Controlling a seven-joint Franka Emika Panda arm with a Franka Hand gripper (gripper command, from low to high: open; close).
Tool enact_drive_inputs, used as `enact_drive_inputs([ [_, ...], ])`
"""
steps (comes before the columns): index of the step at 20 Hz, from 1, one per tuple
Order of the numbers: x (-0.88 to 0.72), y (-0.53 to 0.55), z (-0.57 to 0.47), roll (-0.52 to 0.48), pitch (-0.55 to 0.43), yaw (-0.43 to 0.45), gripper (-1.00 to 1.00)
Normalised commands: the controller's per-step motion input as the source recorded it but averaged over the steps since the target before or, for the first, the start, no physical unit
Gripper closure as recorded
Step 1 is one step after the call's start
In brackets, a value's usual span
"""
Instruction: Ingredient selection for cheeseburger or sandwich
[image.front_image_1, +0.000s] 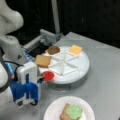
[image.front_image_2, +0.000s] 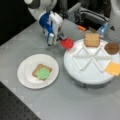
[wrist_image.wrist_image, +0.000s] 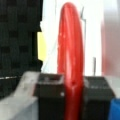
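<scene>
A Franka Panda arm (image.front_image_1: 8, 30) shows rounded, glossy white shells in both front views, with grey shading at the joints between its bulging segments. Its wrist carries a boxy white housing (image.front_image_1: 27, 72) with a vertical slot down its face. Blue plastic parts (image.front_image_1: 25, 91) clad the gripper (image.front_image_2: 60, 38) body in both front views, bright against the white casing, with small pale round fittings along the lower edge. A dark cable (image.front_image_1: 6, 75) loops beside the blue section. In the wrist view, the two fingers (wrist_image.wrist_image: 48, 97) appear as squared, matt black blocks with recessed rectangular tops, and a blue corner (wrist_image.wrist_image: 115, 110) edges the lower right.
</scene>
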Motion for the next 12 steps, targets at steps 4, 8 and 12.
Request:
enact_drive_inputs([
  [4,0.35,-0.21,0.28,0.023,0.133,0.149,1.0],
  [8,0.41,-0.24,0.22,-0.035,0.11,0.129,1.0],
  [12,0.47,-0.18,0.07,-0.043,0.086,0.118,1.0],
])
